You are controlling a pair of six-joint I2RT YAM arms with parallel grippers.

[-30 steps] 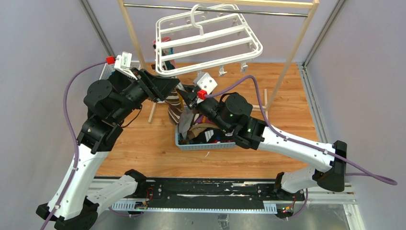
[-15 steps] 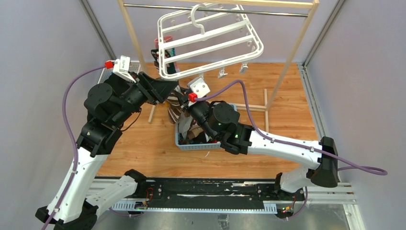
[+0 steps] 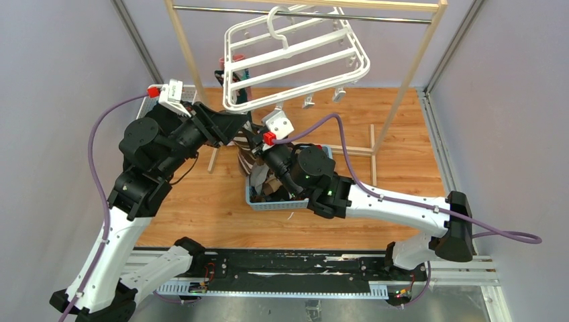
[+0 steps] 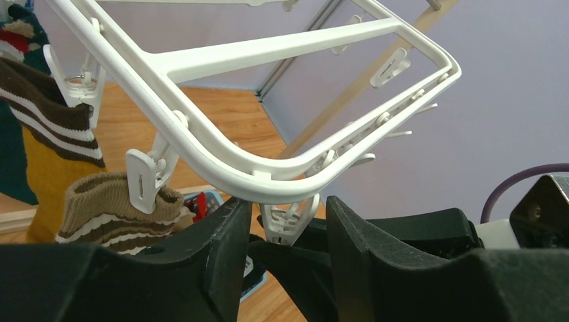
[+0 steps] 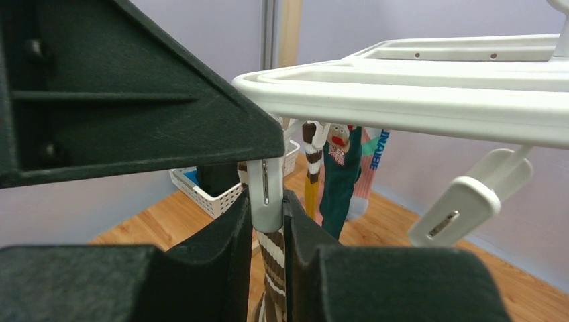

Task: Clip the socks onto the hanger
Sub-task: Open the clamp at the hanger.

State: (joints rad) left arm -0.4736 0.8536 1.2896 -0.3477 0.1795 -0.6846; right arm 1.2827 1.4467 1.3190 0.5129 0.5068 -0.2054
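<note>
the wooden rack (image 3: pixel 182 45) carries the white hanger (image 4: pixel 282 47), which hangs tilted, with a few socks (image 5: pixel 339 174) pegged along its left side. below, a basket (image 3: pixel 258 200) holds more. the left gripper (image 4: pixel 286 211) has its fingers spread either side of a corner clip (image 5: pixel 266 191). the right gripper (image 5: pixel 267 201) pinches that clip tight, a striped sock (image 5: pixel 272 258) hanging from the next clip along.
</note>
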